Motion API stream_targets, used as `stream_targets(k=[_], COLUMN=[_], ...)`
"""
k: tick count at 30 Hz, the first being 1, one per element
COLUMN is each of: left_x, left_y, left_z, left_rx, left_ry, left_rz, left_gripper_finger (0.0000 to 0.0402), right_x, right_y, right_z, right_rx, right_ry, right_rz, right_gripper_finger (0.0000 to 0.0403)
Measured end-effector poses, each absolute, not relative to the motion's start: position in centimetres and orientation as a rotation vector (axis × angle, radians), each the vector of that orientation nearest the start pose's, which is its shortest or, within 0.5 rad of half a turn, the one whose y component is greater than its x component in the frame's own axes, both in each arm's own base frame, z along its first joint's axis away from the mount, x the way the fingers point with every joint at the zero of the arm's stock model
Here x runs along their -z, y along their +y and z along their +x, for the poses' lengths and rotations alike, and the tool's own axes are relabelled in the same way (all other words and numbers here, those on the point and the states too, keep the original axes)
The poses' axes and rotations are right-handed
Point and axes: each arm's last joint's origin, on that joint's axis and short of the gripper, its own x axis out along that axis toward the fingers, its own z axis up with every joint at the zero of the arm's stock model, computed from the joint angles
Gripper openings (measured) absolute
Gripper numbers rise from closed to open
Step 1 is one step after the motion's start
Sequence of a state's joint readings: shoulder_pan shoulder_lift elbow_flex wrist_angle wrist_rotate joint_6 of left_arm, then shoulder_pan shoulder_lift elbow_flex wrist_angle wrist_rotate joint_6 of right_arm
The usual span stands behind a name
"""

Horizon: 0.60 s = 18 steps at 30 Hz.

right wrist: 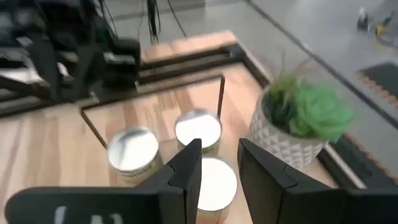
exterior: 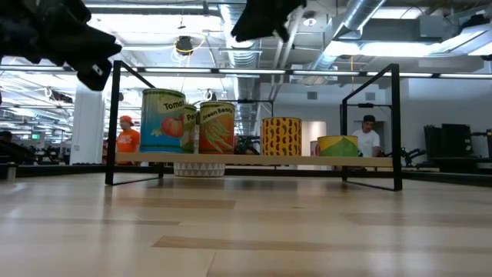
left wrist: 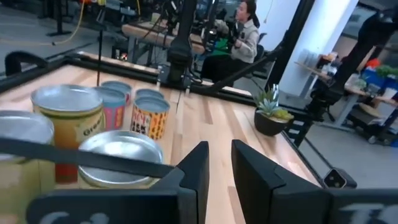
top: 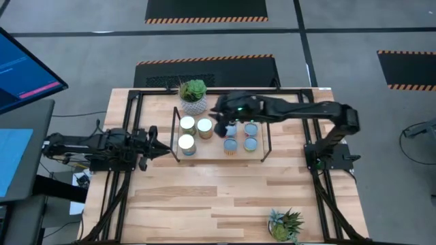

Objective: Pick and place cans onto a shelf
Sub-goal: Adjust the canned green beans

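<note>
High view: right gripper [top: 223, 124] hangs over the shelf [top: 221, 155], fingers apart, empty.

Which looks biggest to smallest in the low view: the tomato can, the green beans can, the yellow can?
1. Tomato can, tallest.
2. Green beans can.
3. Yellow can, shortest.
Their distances from the camera may differ, so true sizes are unsure.

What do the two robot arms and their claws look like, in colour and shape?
Both arms are dark, almost black, built of jointed tube-like segments. The left claw ends the left arm, which carries bundled dark cables. The right claw sits under a bulky wrist showing a small green light. In the wrist views each claw has two flat, angular black fingers.
</note>
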<state>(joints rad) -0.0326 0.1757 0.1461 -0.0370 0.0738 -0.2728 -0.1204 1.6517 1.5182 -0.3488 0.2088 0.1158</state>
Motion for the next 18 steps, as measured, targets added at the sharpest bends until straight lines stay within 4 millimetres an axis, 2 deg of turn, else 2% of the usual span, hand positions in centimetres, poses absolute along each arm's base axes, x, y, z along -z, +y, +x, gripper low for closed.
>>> stream_targets(k=[5, 10, 14, 18], left_x=[-18.3, -16.4, -16.5, -16.6], left_y=[-0.6, -0.6, -0.6, -0.6], left_z=[10.3, 10.3, 10.2, 10.2], left_rx=[0.097, 0.116, 0.123, 0.129], left_ry=[0.083, 0.057, 0.053, 0.045], left_rz=[-0.293, -0.347, -0.341, -0.330], left_gripper_finger=[0.0057, 0.0057, 0.0057, 0.0057], right_x=[-32.9, -32.2, -31.7, -30.8], right_y=[-5.1, -4.7, -4.7, -4.6], right_z=[39.9, 42.0, 42.9, 42.9], right_rx=[0.327, 0.262, 0.257, 0.254], right_ry=[0.558, 0.602, 0.640, 0.711], right_rz=[0.110, 0.124, 0.120, 0.119], right_gripper_finger=[0.0121, 0.0106, 0.0094, 0.0080])
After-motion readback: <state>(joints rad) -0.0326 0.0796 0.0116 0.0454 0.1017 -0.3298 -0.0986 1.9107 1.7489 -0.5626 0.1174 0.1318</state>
